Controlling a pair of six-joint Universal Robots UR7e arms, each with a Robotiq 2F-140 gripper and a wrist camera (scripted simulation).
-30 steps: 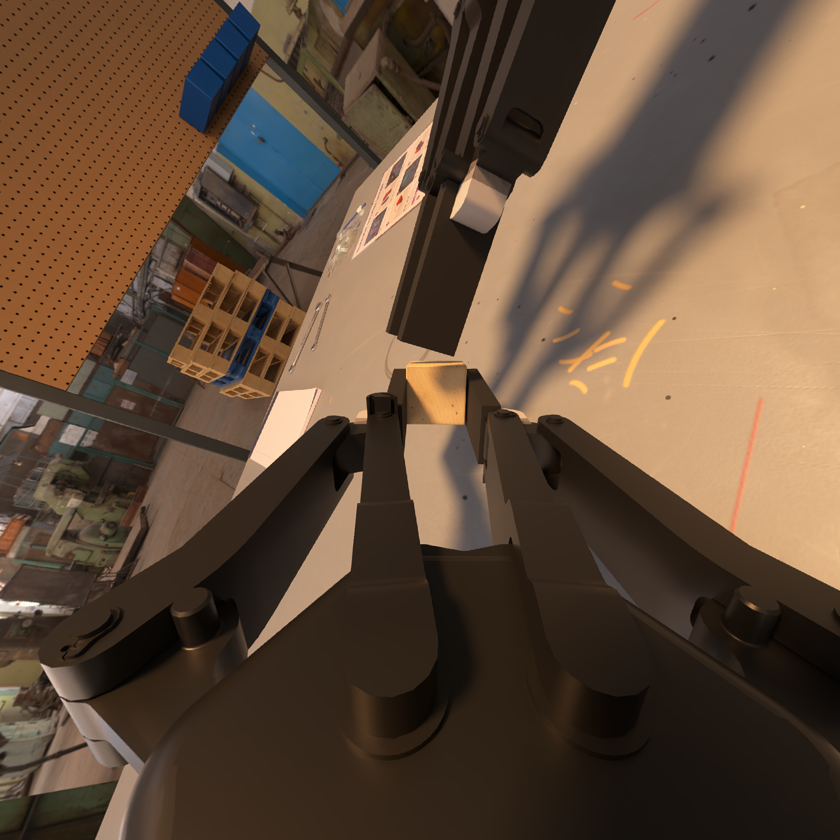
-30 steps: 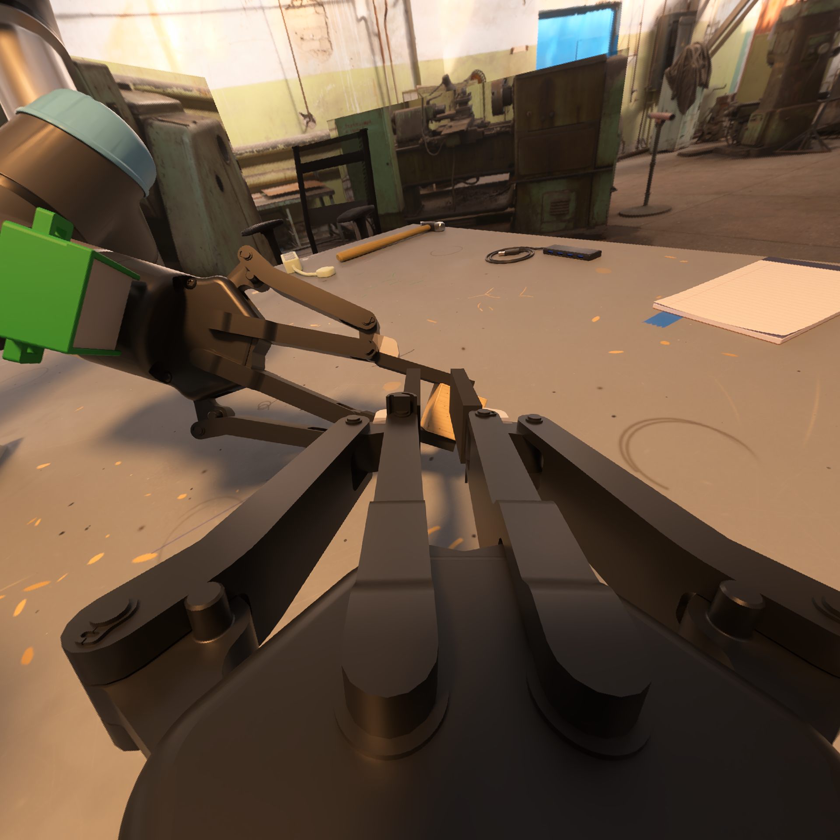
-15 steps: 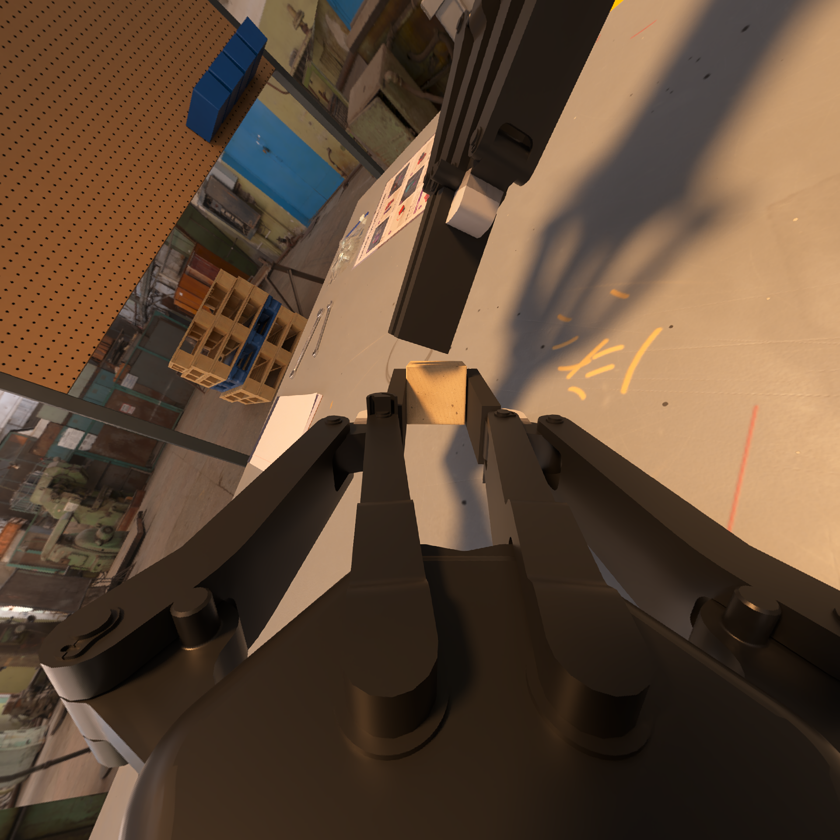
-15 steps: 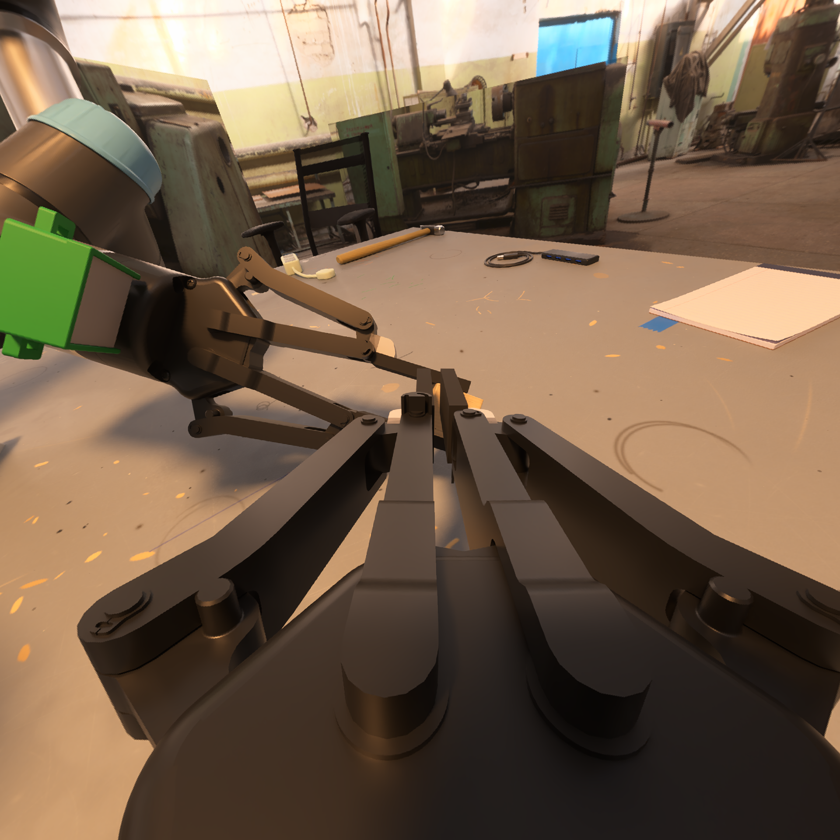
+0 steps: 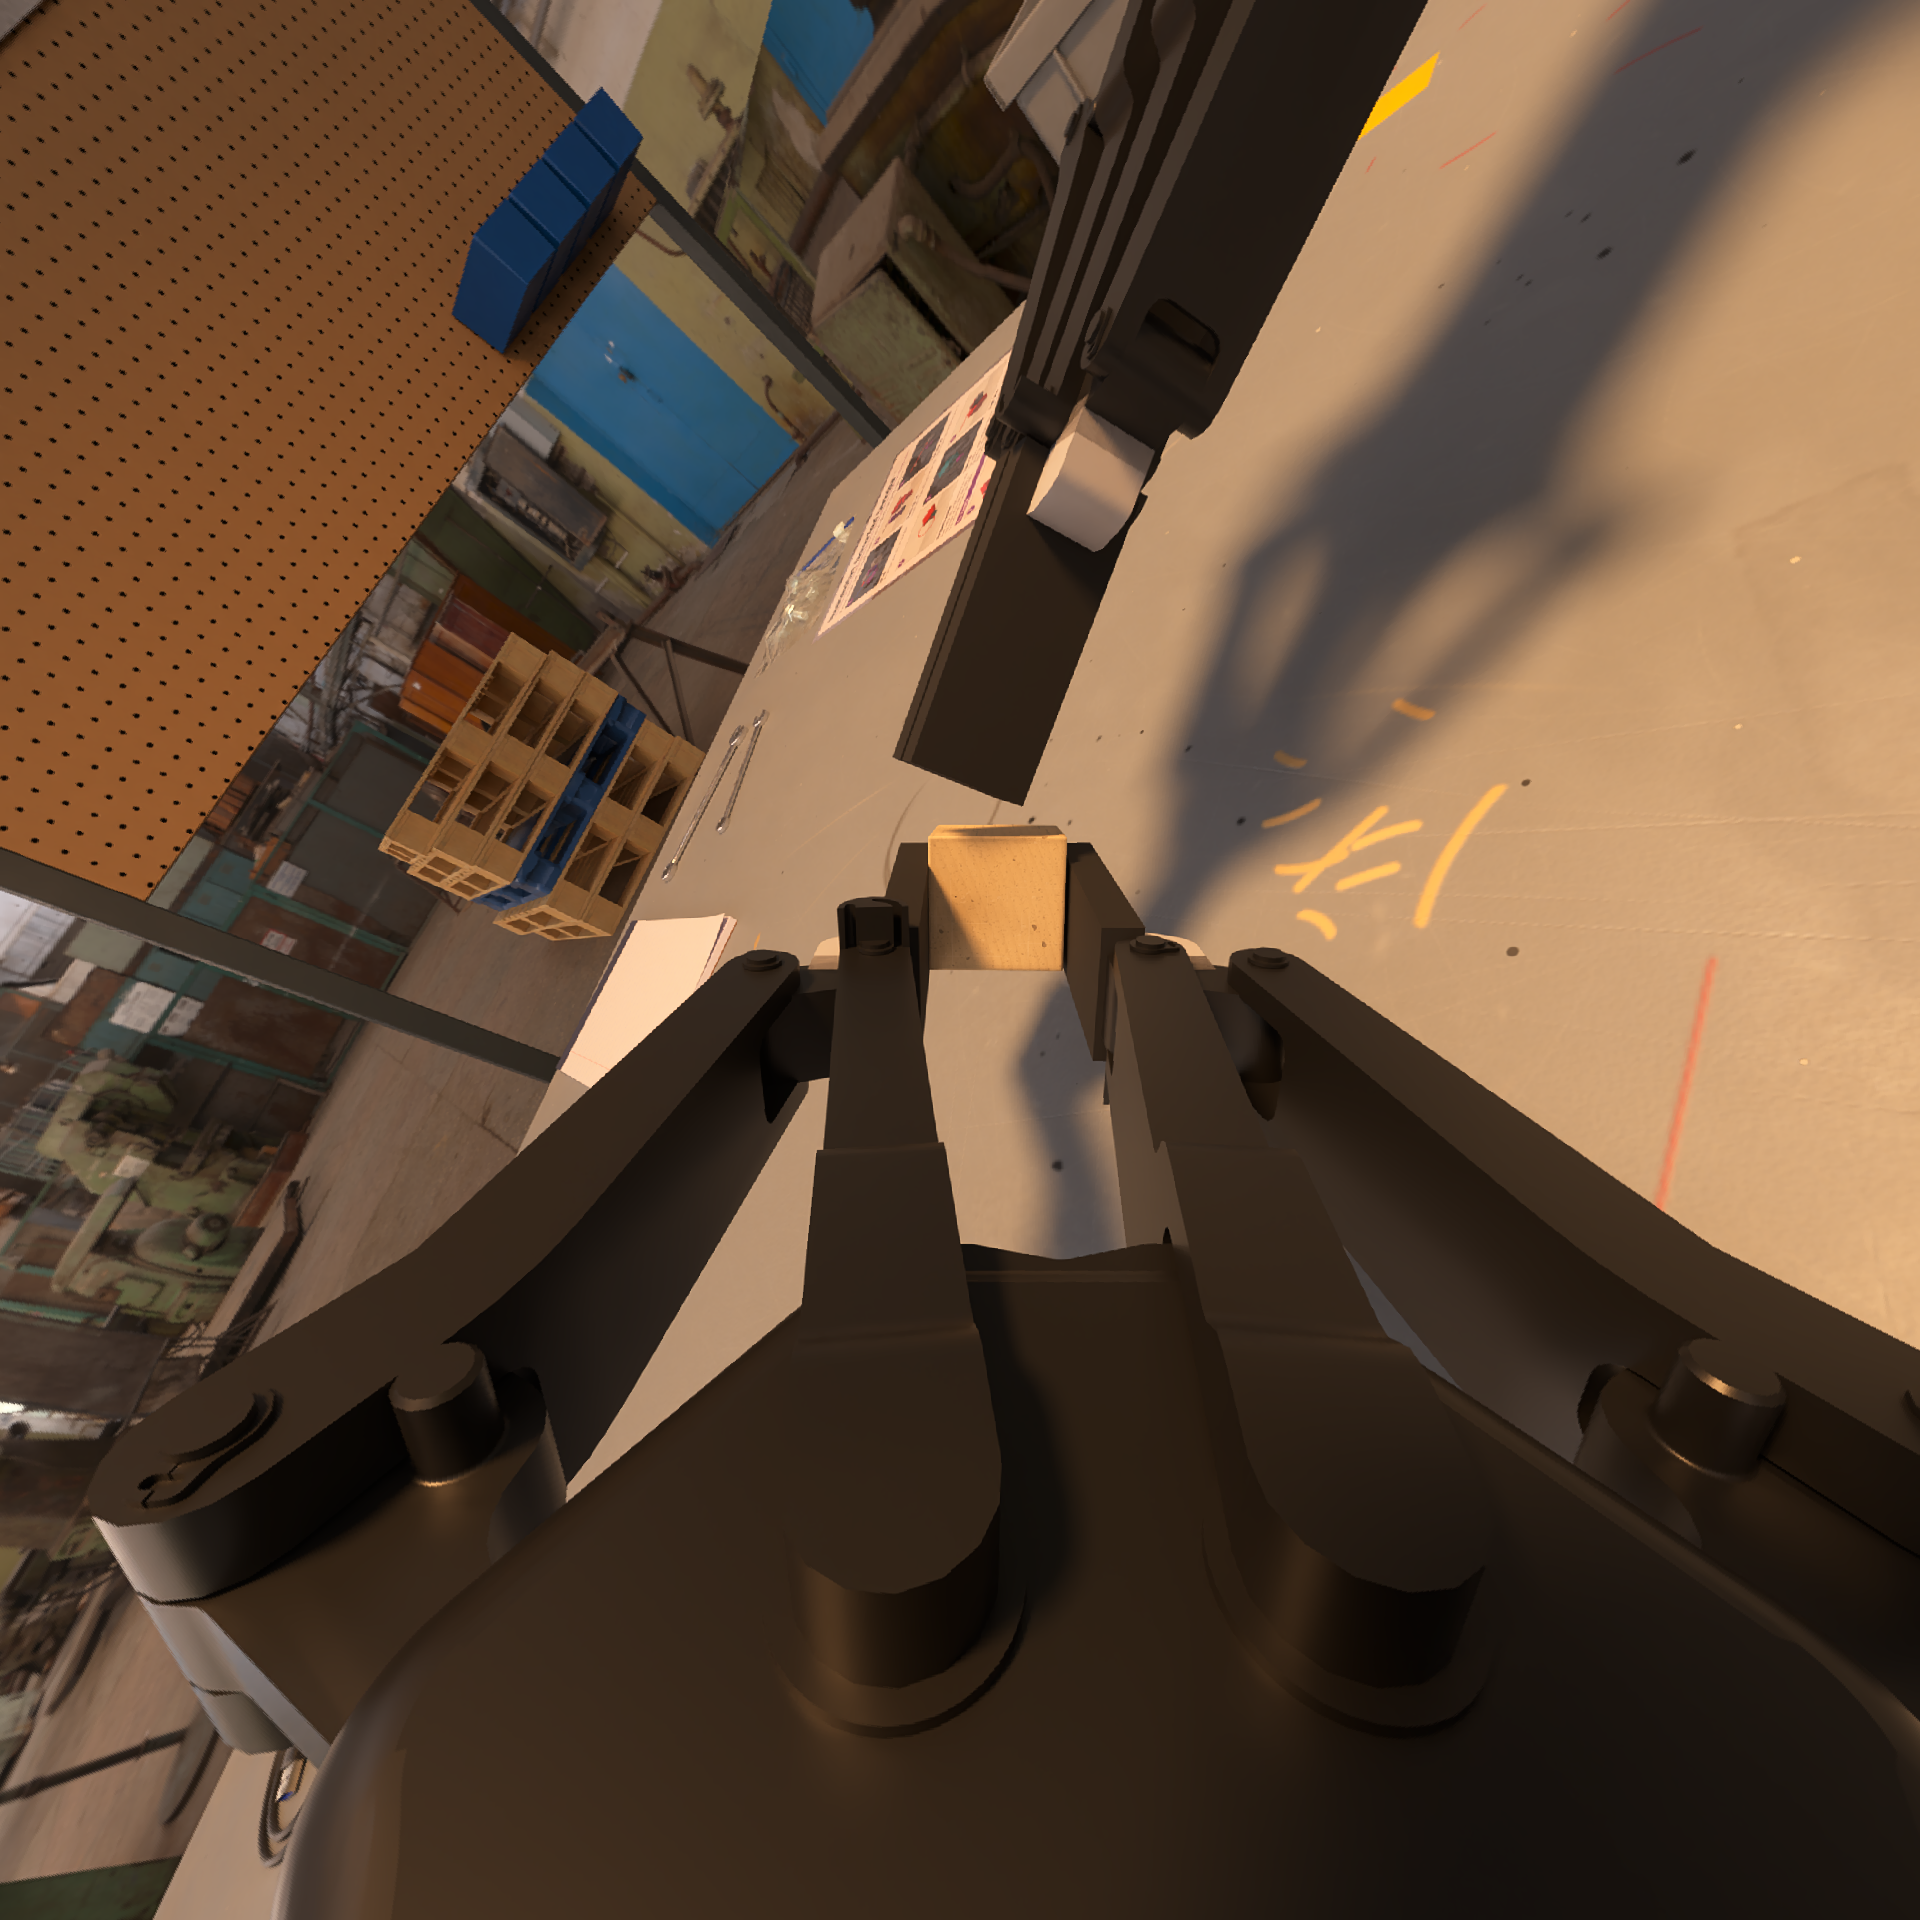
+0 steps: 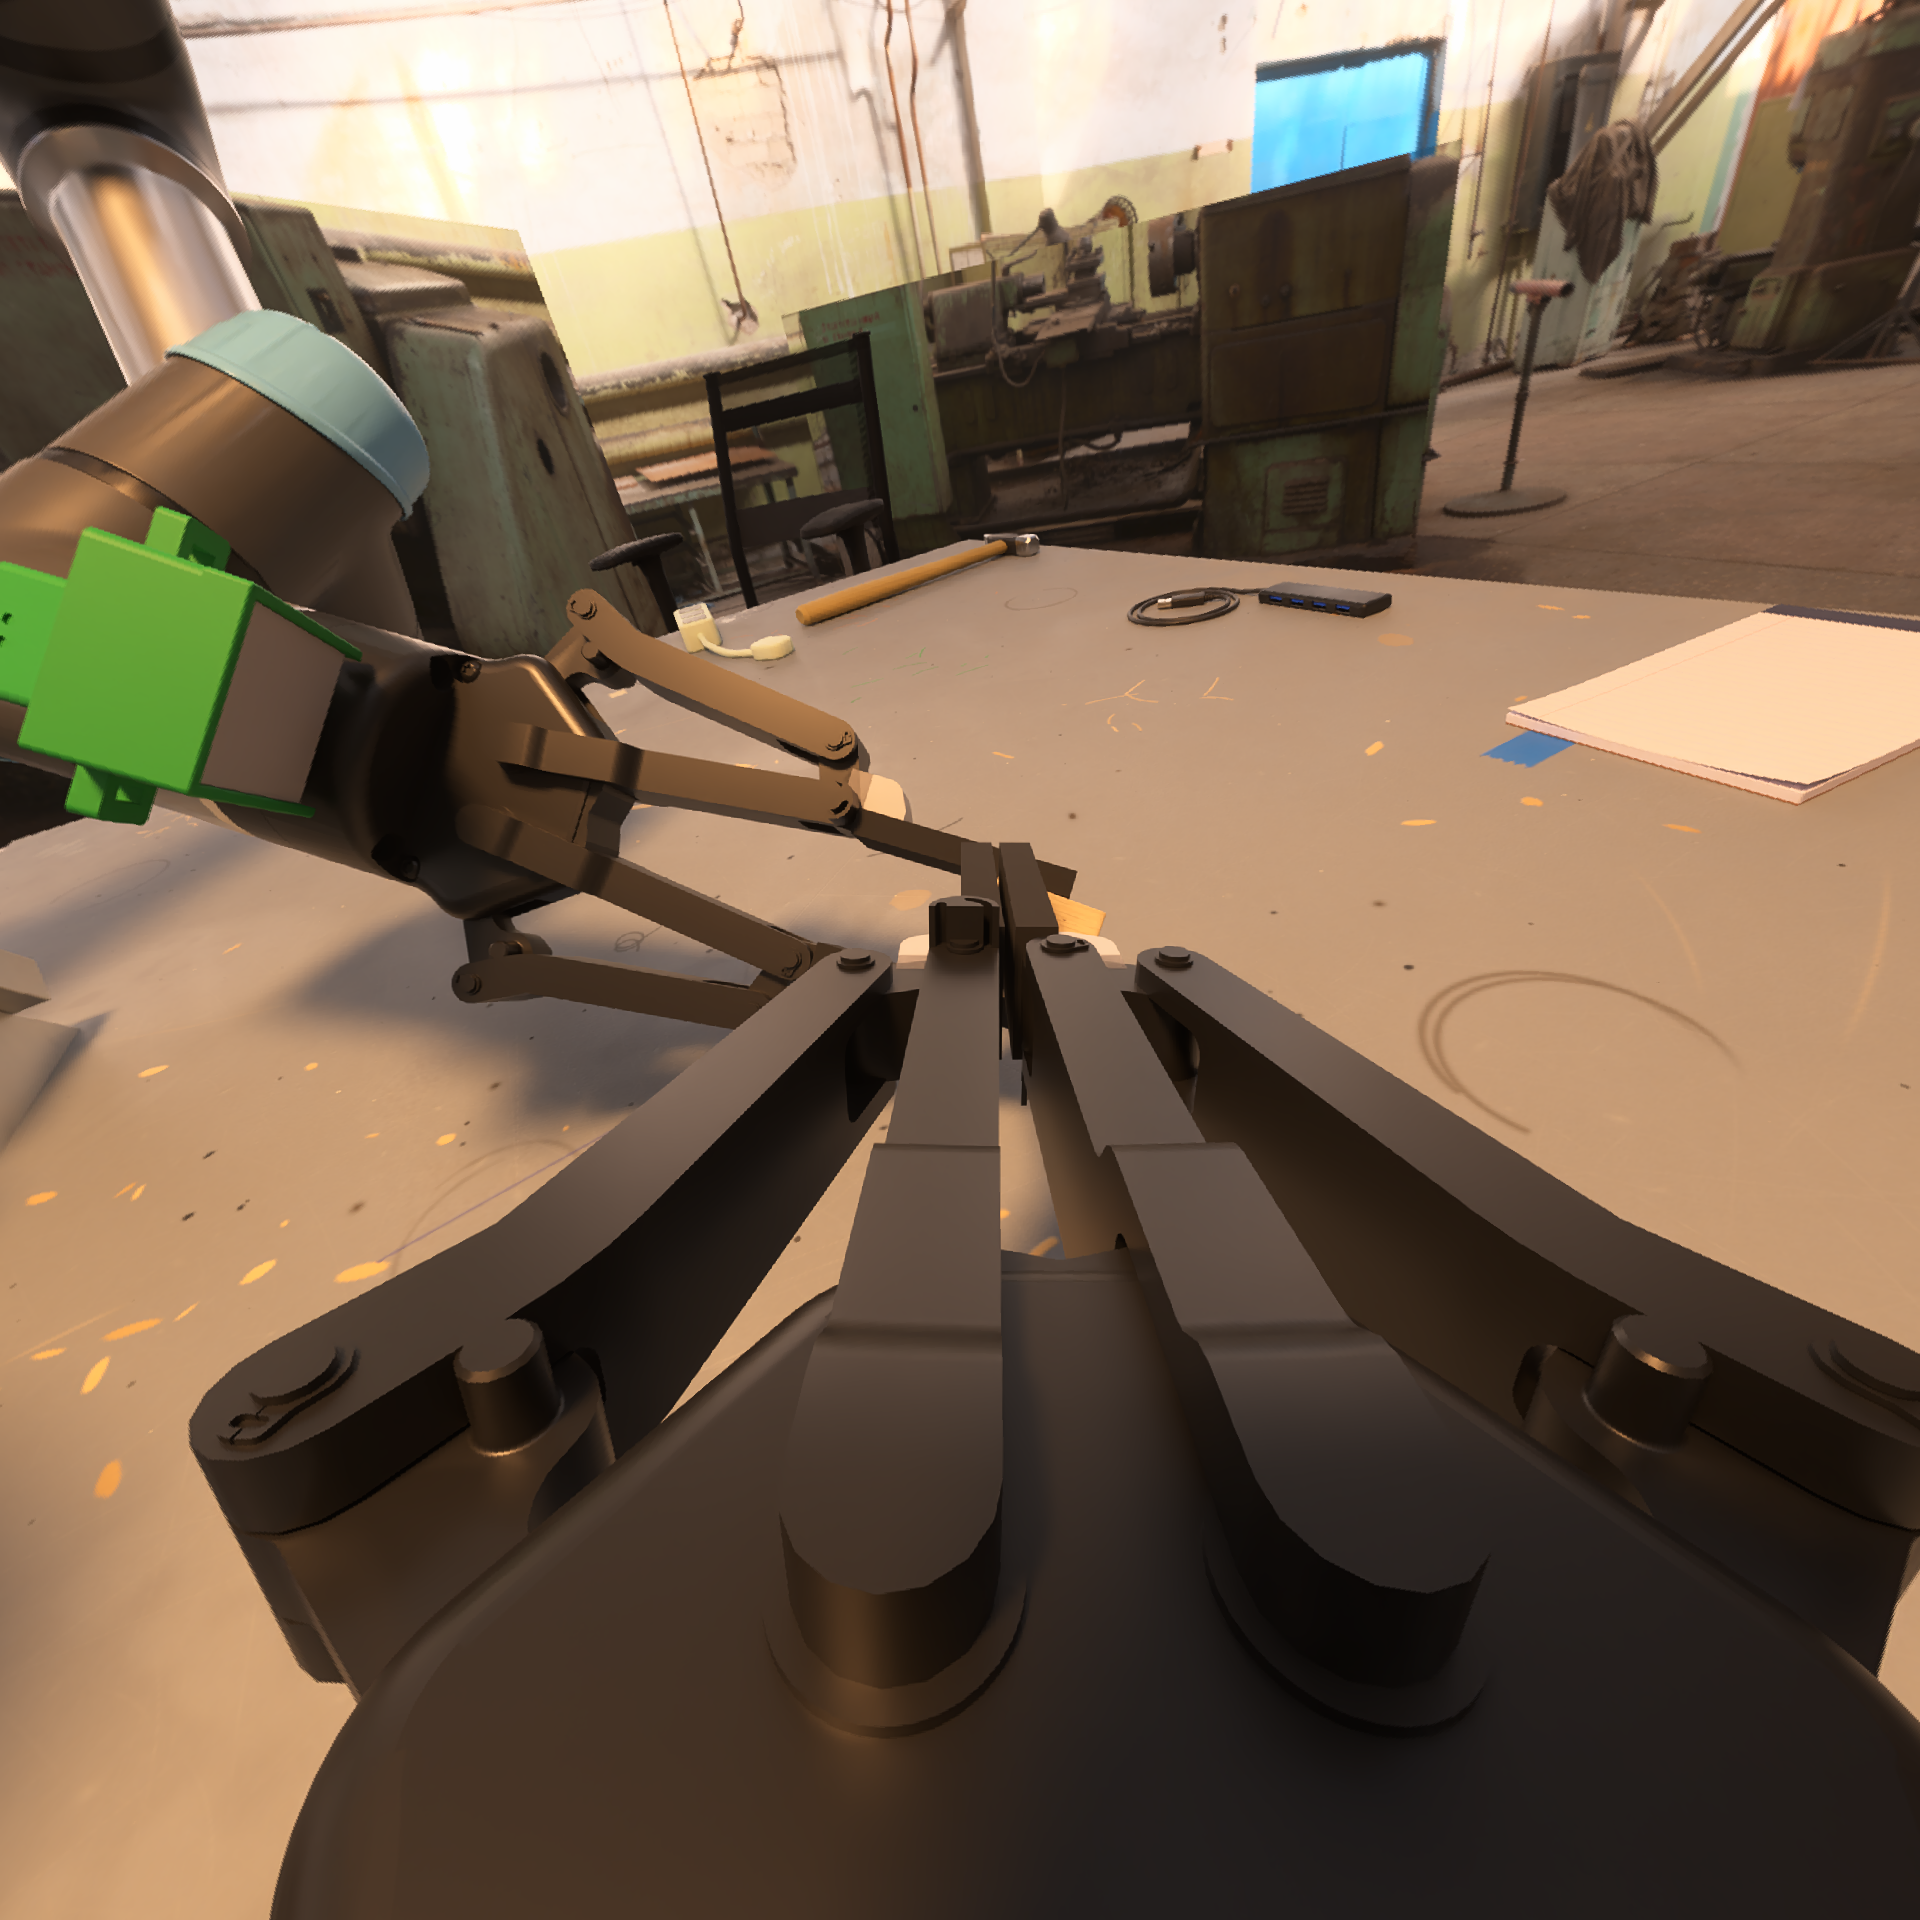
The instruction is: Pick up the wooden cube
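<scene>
The wooden cube [image 5: 997, 909] sits at the centre of the left wrist view, pinched between the two fingers [image 5: 902, 914] of the left gripper [image 5: 997, 925], which press flat on its opposite side faces. This grip on parallel faces appears chosen to keep the cube square and stop it rotating. Whether the cube rests on the worktop [image 5: 1558, 520] or is already raised cannot be told from this angle.

In the right wrist view only a small lit corner of the cube [image 6: 1075, 917] shows, just right of centre, behind the right gripper [image 6: 1000, 883]. The right gripper's fingers are pressed together on nothing, tips just beside the cube; from the left wrist view it hangs at upper centre [image 5: 987, 717], close above the cube. It holds no share of the load and seems placed merely near.

Farther out on the worktop, in the right wrist view: a hammer [image 6: 914, 578] at upper centre, a cabled hub [image 6: 1320, 598], and a notepad [image 6: 1745, 707] at the right edge
</scene>
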